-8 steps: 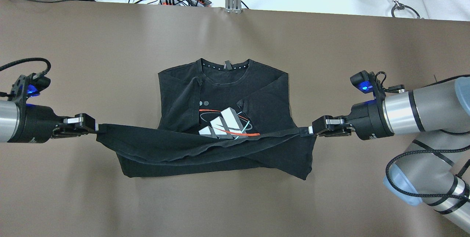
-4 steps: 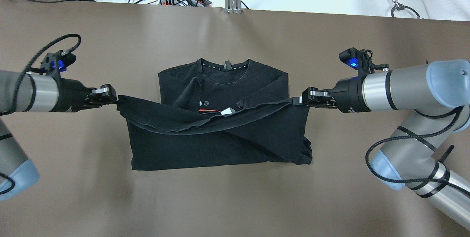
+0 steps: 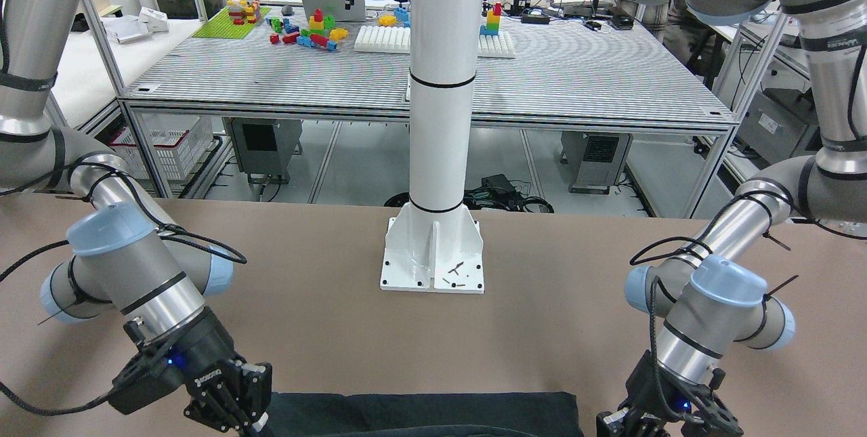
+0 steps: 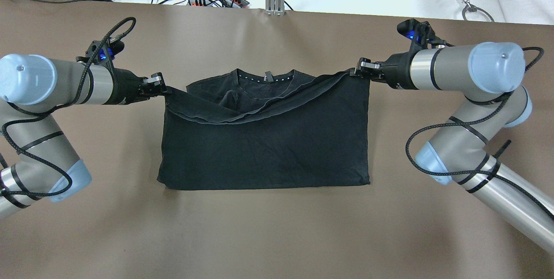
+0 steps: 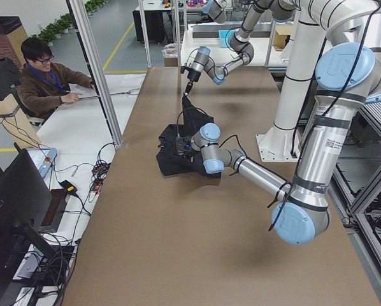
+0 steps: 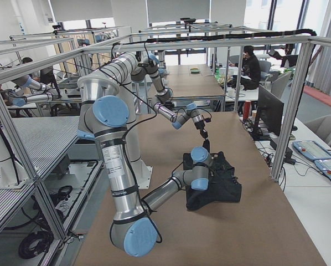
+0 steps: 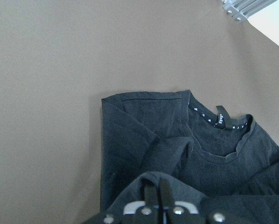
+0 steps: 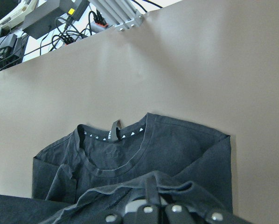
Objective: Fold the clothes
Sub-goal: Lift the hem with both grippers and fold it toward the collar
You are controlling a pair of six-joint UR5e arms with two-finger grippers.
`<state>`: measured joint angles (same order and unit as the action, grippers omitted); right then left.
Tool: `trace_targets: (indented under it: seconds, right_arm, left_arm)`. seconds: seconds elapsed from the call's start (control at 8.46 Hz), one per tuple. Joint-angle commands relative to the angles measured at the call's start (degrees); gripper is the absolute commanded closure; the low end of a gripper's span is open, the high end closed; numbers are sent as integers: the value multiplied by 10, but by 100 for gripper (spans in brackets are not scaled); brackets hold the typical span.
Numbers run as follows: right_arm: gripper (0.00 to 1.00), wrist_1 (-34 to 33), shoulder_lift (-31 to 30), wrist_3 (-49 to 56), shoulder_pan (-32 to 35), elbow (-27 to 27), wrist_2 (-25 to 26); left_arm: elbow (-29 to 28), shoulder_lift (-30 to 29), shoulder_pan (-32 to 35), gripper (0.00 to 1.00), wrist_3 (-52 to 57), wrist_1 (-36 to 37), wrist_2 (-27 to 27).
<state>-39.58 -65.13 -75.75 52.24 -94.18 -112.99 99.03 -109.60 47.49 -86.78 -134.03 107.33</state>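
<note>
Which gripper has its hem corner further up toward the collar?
The right gripper: its corner of the black shirt is level with the collar, while the left gripper holds its corner a little short of that line.

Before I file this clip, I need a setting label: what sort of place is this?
Most likely a robotics lab: the brown table stands among aluminium-framed cells, a neighbouring bench holds coloured building blocks, and a person sits at a desk alongside.

Left arm (image 4: 65,82) and right arm (image 4: 450,69): silver tubes, pale blue joint caps, black bands, looping black braided cables (image 4: 407,152). Left pincer (image 4: 166,91) and right pincer (image 4: 355,72) are black, with blue lights at the wrists.
</note>
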Motion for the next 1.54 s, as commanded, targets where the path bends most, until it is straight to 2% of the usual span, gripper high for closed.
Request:
trace_targets:
  seconds: [0.0, 0.24, 0.47, 0.71, 0.83, 0.95, 1.18, 1.42]
  right_arm:
    - [100, 3, 21, 9, 1, 52, 43]
    - [100, 4, 19, 10, 0, 76, 71]
    - [100, 19, 24, 17, -1, 106, 100]
    - [100, 19, 47, 17, -1, 144, 110]
    - [100, 19, 55, 17, -2, 163, 136]
    - [100, 19, 61, 17, -3, 171, 138]
    - [100, 18, 75, 9, -2, 170, 135]
    - [100, 17, 86, -17, -2, 147, 131]
  left_arm:
    - [-2, -24, 16, 100, 2, 40, -1]
    - [-37, -35, 18, 100, 8, 52, -12]
    - [-101, -66, 26, 100, 8, 51, -25]
    - [-135, -80, 32, 100, 11, 51, -25]
    - [-138, -80, 35, 100, 12, 51, -25]
    - [-138, -81, 35, 100, 11, 51, -25]
    - [-133, -91, 35, 100, 8, 51, -25]
    - [-105, -95, 37, 100, 6, 54, -19]
